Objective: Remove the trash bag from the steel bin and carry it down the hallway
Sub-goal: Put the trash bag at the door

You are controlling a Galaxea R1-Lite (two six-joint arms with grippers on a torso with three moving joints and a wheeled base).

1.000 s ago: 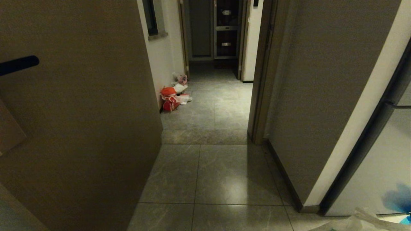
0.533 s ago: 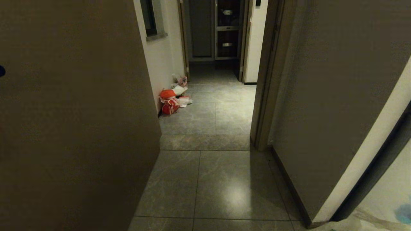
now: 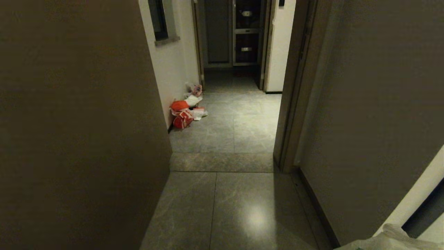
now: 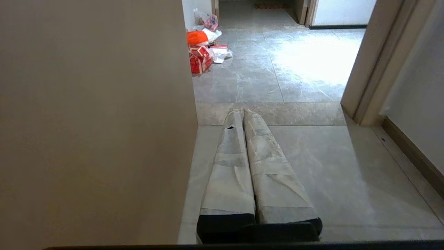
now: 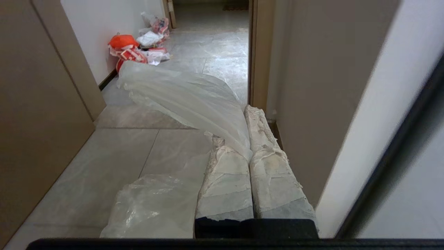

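The trash bag (image 5: 184,97), thin translucent white film, is pinched between the taped fingers of my right gripper (image 5: 236,125), which is shut on it. The film billows out ahead of the fingers, and more of it hangs below them (image 5: 149,205). A crumpled corner of the bag (image 3: 388,239) shows at the head view's lower right edge. My left gripper (image 4: 242,111) is shut and empty, held level above the floor beside a door leaf. The hallway (image 3: 236,121), with grey marble-look tiles, runs straight ahead. The steel bin is out of view.
A brown door leaf (image 3: 79,132) fills the left side and a wall (image 3: 374,121) with a wooden door frame (image 3: 295,104) the right. A threshold strip (image 3: 222,162) crosses the floor. An orange bag pile (image 3: 181,114) lies by the left wall. A dark cabinet (image 3: 246,31) closes the far end.
The whole head view has shifted: the camera has moved forward toward the doorway, so the door's dark handle has left the picture and the threshold sits lower. Nothing in the scene itself has moved.
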